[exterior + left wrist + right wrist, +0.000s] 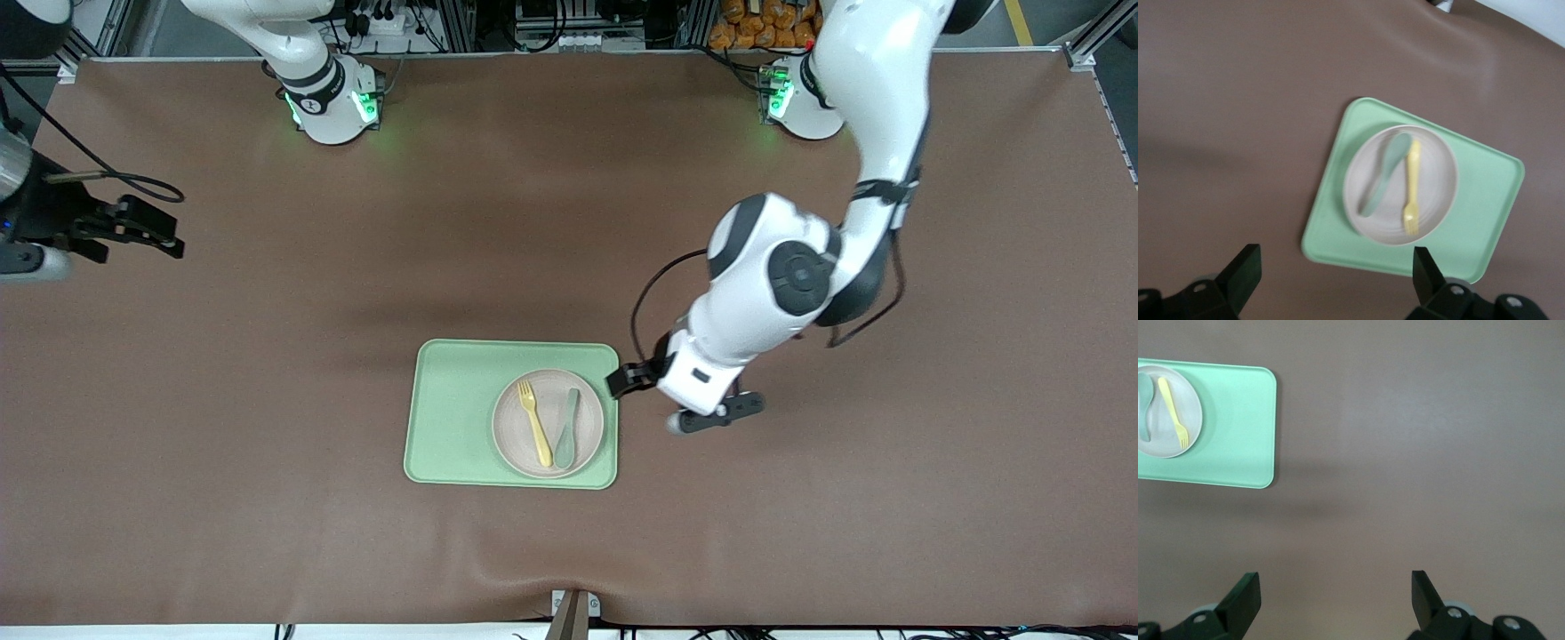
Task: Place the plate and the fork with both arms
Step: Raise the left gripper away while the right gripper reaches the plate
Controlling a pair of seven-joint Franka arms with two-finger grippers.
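The off-white plate (548,424) (1401,184) (1166,411) rests on a light-green tray (453,413), toward the tray's end nearer the left arm. On the plate the pale-yellow fork (534,423) (1412,187) (1173,411) lies beside a grey-green spoon (566,428) (1385,175). My left gripper (683,396) (1337,277) hovers open and empty over the table, just off the tray's edge at the left arm's end. My right gripper (160,229) (1335,600) waits open and empty over bare table at the right arm's end.
The brown table mat (800,533) runs wide around the tray on all sides. Both arm bases (333,107) (800,102) stand at the edge farthest from the front camera. A small bracket (573,609) sits at the nearest table edge.
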